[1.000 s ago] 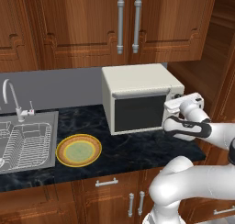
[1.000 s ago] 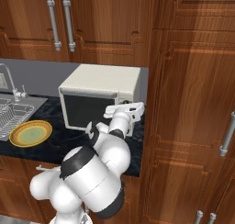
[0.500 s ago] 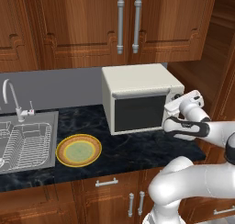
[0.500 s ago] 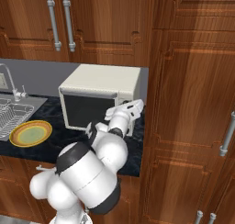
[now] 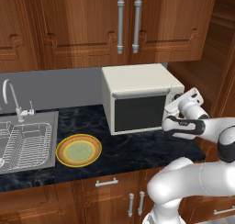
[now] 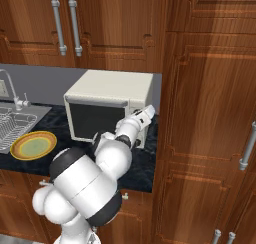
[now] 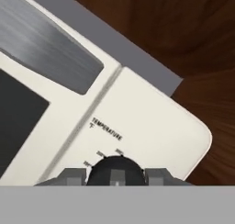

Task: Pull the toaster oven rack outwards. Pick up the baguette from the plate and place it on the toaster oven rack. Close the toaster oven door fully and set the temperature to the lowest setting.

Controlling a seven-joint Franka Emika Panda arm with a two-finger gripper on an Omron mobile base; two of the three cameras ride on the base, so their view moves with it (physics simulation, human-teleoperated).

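The cream-white toaster oven [image 5: 137,81] stands on the dark counter, and its door [image 5: 137,113] is closed flat against the front. My gripper [image 5: 172,105] is pressed to the oven's right knob panel. In the hand view the black temperature knob [image 7: 115,169] sits between my two fingertips [image 7: 71,176], which touch its sides. The plate [image 5: 79,150] with the yellow-orange rim lies left of the oven with nothing on it. The baguette and the rack are hidden from view. From the right base view the gripper [image 6: 148,111] meets the toaster oven [image 6: 112,90] at its top right corner.
A sink [image 5: 25,142] holding a silver wire dish basket, with a faucet [image 5: 13,99], takes up the left end of the counter. Brown wooden cabinets [image 5: 124,21] hang above the oven. A tall wooden cabinet wall [image 6: 210,113] stands close on its right.
The hand has stayed at the oven's knob panel and the wrist has turned slightly. The door, plate and oven have not moved.
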